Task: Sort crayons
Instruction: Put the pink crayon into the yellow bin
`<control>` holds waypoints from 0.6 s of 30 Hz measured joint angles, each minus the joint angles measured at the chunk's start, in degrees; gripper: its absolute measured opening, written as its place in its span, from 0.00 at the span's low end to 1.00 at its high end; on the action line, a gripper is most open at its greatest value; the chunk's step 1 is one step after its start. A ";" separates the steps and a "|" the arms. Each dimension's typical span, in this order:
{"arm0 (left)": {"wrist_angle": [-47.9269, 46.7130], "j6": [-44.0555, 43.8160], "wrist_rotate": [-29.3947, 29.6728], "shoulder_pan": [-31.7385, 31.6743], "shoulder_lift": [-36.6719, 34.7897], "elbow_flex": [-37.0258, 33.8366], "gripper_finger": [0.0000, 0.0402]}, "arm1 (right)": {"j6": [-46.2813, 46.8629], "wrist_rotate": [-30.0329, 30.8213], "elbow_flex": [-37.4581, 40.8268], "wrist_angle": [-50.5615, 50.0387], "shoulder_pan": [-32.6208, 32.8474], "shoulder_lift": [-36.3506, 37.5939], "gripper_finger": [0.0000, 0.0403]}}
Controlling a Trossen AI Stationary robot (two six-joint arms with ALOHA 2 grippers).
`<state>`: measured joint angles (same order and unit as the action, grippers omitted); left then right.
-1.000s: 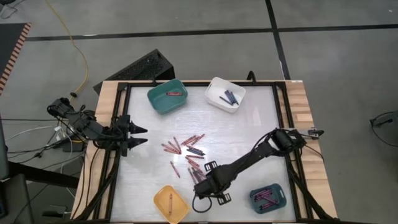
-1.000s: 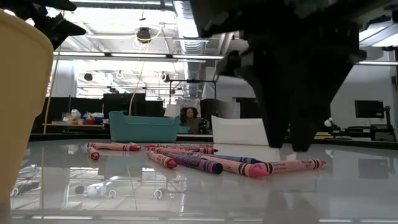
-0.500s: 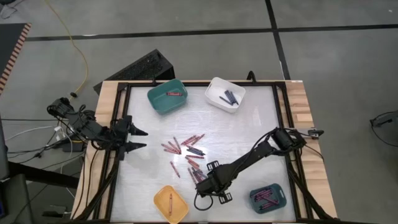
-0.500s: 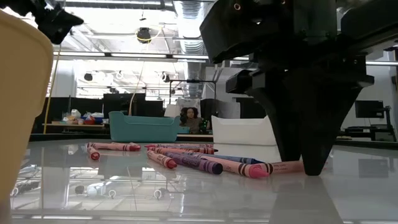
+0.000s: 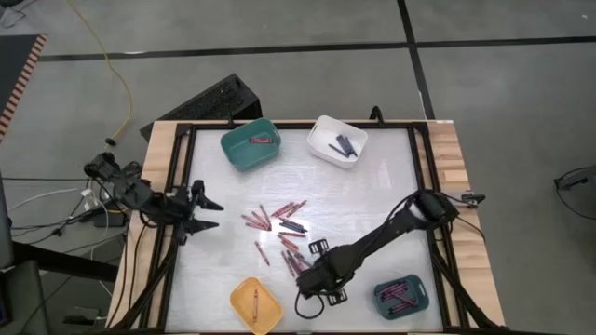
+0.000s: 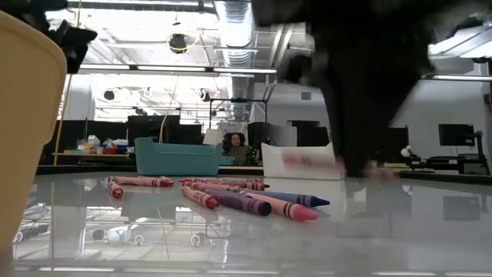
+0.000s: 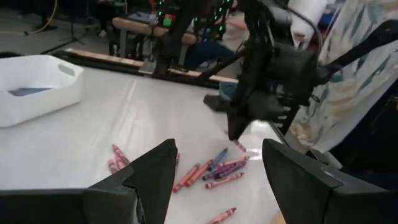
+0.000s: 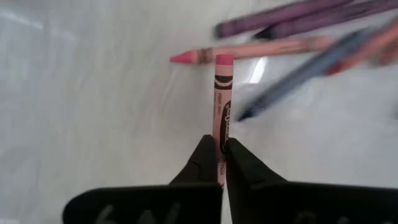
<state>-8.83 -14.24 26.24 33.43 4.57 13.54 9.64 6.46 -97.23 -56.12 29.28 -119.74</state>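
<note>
Several red, pink and purple crayons [image 5: 282, 226] lie loose at the table's middle; they also show in the low view [image 6: 246, 198]. My right gripper [image 5: 304, 276] stands at the near side of the pile, shut on a pink crayon [image 8: 221, 102], which shows blurred above the table in the low view [image 6: 311, 161]. My left gripper [image 5: 211, 214] is open and empty over the table's left edge; its two fingers frame the pile in the left wrist view [image 7: 217, 171]. My right gripper pinches the pink crayon near its middle [image 8: 219, 144] between its two fingertips. The fingers come from above and point down. Part of the crayon sticks out past the fingertips to its flat end [image 8: 224, 60]. The crayon hangs about level, lifted clear of the table.
A teal bin [image 5: 250, 144] with a red crayon and a white bin [image 5: 337, 140] with dark crayons stand at the far edge. A yellow bin [image 5: 256, 303] and a dark teal bin [image 5: 402, 296] with crayons stand at the near edge. A person sits beyond the table [image 6: 232, 148].
My right gripper has come down onto the pink crayon at the near right end of the pile, has taken hold of it and has lifted it clear of the table. My left gripper has shifted a little toward the near edge.
</note>
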 joint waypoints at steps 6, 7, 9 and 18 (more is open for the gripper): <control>3.66 0.16 -0.04 0.76 -4.54 -5.34 0.57 | -0.41 4.09 -0.04 7.11 -0.07 5.61 0.01; 3.64 0.15 -0.07 0.76 -4.38 -5.51 0.57 | -1.24 4.37 -0.04 10.68 -0.07 6.32 0.01; 3.56 -0.03 -0.18 0.76 -4.06 -5.53 0.57 | -3.58 4.37 -0.09 18.38 -0.13 7.20 0.01; 3.36 0.03 -1.35 0.76 -3.88 -5.53 0.57 | -12.49 -0.94 -0.13 45.86 -3.38 3.14 0.01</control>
<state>-5.47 -14.22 24.90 34.20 0.69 8.01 -2.85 5.52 -97.37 -10.26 25.90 -116.60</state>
